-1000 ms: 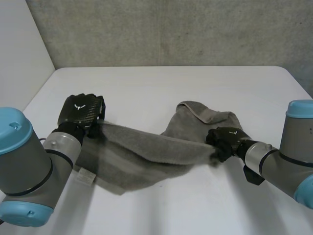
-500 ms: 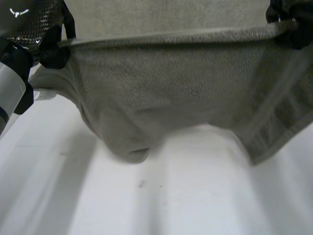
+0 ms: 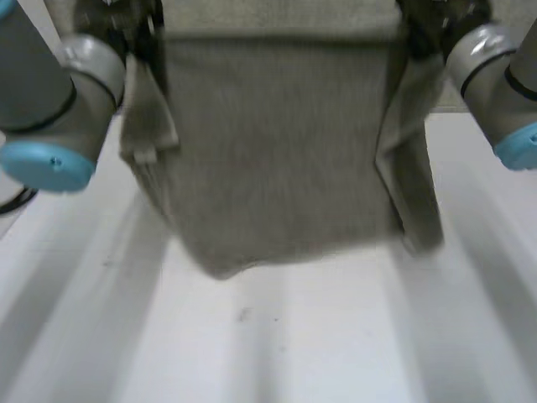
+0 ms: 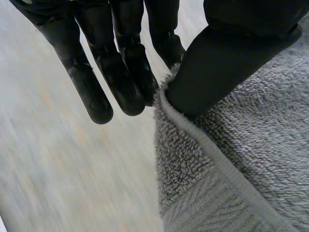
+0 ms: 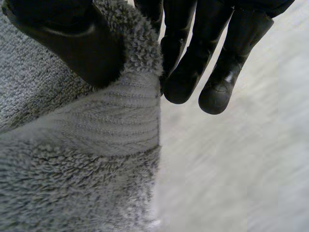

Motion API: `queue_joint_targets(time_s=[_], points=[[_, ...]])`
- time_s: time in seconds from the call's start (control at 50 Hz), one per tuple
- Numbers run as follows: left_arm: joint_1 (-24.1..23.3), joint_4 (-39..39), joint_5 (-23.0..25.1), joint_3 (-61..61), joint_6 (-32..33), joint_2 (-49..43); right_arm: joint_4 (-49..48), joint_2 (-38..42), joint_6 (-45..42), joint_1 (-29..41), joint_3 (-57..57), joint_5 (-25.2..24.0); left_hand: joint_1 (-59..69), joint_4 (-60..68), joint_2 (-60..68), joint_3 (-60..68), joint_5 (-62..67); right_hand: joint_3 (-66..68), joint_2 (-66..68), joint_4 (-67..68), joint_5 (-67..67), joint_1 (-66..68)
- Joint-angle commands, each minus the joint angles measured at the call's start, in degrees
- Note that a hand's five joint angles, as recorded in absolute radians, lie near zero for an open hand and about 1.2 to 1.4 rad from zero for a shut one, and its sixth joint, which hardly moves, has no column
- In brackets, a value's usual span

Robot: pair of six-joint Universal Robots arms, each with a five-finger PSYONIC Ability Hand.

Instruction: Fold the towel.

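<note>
Towel [image 3: 277, 151] hangs as a grey sheet across the upper middle of the head view, over the white counter [image 3: 336, 344]. The left hand [image 4: 120, 72] pinches its upper left corner, thumb pressing the hem against a finger, the other fingers straight beside the cloth. The right hand [image 5: 193, 63] pinches the upper right corner likewise, at the woven band.

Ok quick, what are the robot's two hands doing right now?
Left hand: shut, pinching the towel.
Right hand: shut, pinching the towel too.
</note>
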Motion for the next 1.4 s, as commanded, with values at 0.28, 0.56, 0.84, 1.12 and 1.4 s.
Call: queue_joint_targets(time_s=[0.28,0.56,0.84,1.12,1.4], points=[[0.6,10.7,-0.9,-35.6,0.9,10.9,4.7,-9.2,0.4,-0.1,26.6,-5.5,11.8,10.1,10.2,10.3,10.8,4.2,3.8,3.2,3.5,3.9],[0.6,14.0,-0.5,-49.9,1.0,3.6,-3.6,-1.1,-8.6,-1.0,46.7,-8.5,11.8,10.1,10.2,10.3,10.8,-12.4,-12.8,-13.4,-13.1,-12.7],[0.7,14.4,-0.5,-50.8,0.9,4.1,-9.1,-7.8,4.7,-7.3,56.2,-8.2,11.8,10.1,10.2,10.3,10.8,-44.3,-44.8,-45.3,-45.0,-44.6],[0.7,14.7,-0.5,-51.0,0.9,3.3,-9.3,-8.1,4.3,-10.8,58.7,-8.1,11.8,10.1,10.2,10.3,10.8,-36.8,-37.2,-37.8,-37.5,-37.1],[0.7,16.1,-0.5,-51.4,0.8,2.4,-5.2,-9.6,5.0,-11.0,58.4,-8.1,11.8,10.1,10.2,10.3,10.8,4.2,3.8,3.2,3.5,3.9]])
